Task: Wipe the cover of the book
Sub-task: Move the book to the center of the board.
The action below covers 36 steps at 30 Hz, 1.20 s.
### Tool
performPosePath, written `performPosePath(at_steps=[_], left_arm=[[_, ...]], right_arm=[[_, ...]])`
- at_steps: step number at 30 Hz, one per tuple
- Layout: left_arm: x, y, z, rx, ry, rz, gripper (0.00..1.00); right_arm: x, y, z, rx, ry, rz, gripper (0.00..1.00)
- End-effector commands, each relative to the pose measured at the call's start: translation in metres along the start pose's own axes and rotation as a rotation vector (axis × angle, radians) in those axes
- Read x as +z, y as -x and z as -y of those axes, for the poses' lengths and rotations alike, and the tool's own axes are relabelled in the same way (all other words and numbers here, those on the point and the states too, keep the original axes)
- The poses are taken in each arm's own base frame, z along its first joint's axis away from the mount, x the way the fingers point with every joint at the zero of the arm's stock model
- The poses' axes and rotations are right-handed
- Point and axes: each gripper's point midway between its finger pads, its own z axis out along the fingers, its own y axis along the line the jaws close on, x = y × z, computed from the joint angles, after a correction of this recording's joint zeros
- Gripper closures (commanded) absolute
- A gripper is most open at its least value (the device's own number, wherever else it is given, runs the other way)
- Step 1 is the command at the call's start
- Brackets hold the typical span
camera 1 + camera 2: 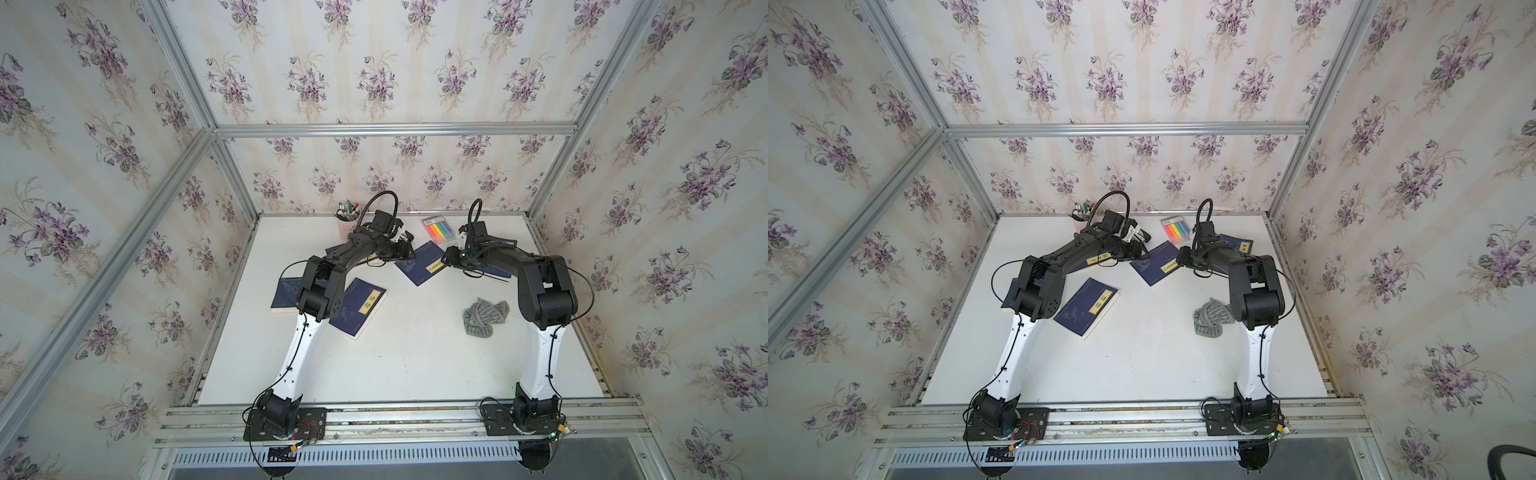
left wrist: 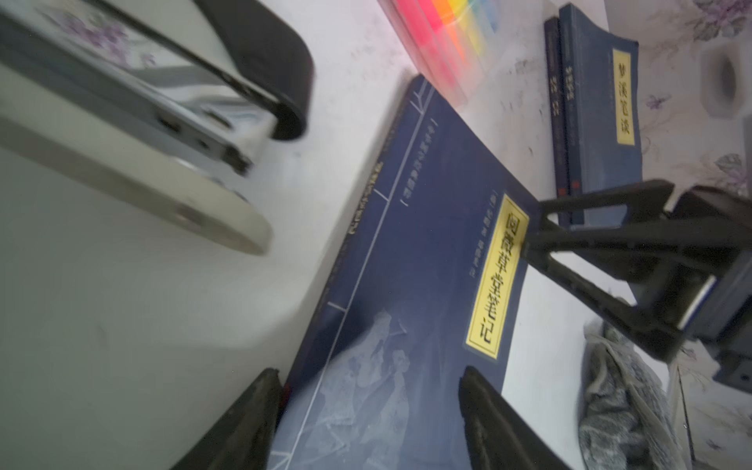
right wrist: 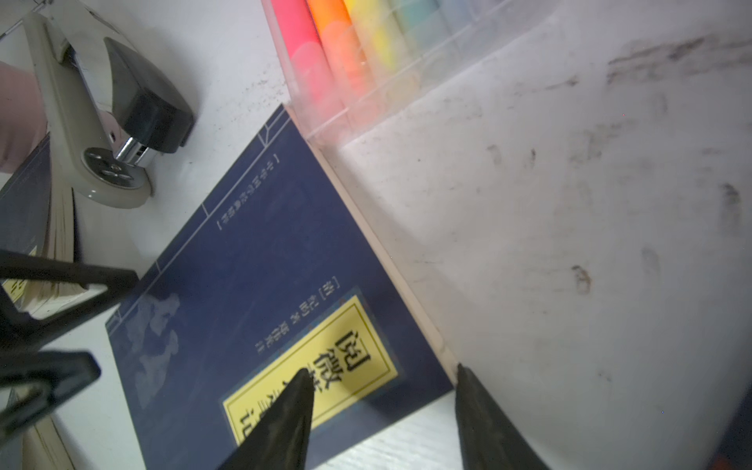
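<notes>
I hover left claw and right claw, both open, empty, over book, likely to pin it; cloth lies much nearer me than right claw.

Place: robot lab cell dressed as a home study
Shell: aluminium frame holding flowered wallpaper panels
Rig: left arm and right arm bolted to a metal rail at a white table
Props: books, pen cup, highlighters, stapler
</notes>
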Motion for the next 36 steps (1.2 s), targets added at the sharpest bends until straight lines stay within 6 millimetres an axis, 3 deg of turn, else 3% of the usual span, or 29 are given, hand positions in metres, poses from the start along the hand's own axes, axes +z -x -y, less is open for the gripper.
performPosePath(at_steps=[1,6,10,18,24,31,32,36], left_arm=[[0.0,-0.037,0.022,0.004,-0.049,-0.098,0.3],[-0.009,-0.072,0.054,0.013,-0.101,-0.112,0.3],[-0.013,-0.097,0.064,-0.002,-0.102,-0.127,0.31],[-0.026,-0.146,0.068,-0.041,-0.092,-0.131,0.32],[-0.026,-0.182,0.06,-0.065,-0.076,-0.15,0.35],[-0.034,-0.209,0.077,-0.031,-0.069,-0.161,0.37],[-0.036,-0.215,0.08,-0.025,-0.064,-0.164,0.37],[-0.043,-0.243,0.088,-0.032,-0.036,-0.19,0.37]], right_arm=[[0.004,-0.019,0.001,0.023,0.006,-0.063,0.44],[0.001,-0.024,-0.012,-0.009,0.058,-0.081,0.46],[-0.002,-0.041,-0.022,-0.055,0.049,-0.121,0.47],[-0.029,-0.099,-0.038,-0.085,0.067,-0.154,0.51],[-0.043,-0.146,-0.055,-0.109,0.079,-0.184,0.62],[-0.055,-0.19,-0.079,-0.156,0.049,-0.221,0.67],[-0.059,-0.203,-0.09,-0.181,0.056,-0.234,0.67],[-0.075,-0.234,-0.092,-0.177,0.038,-0.248,0.67]])
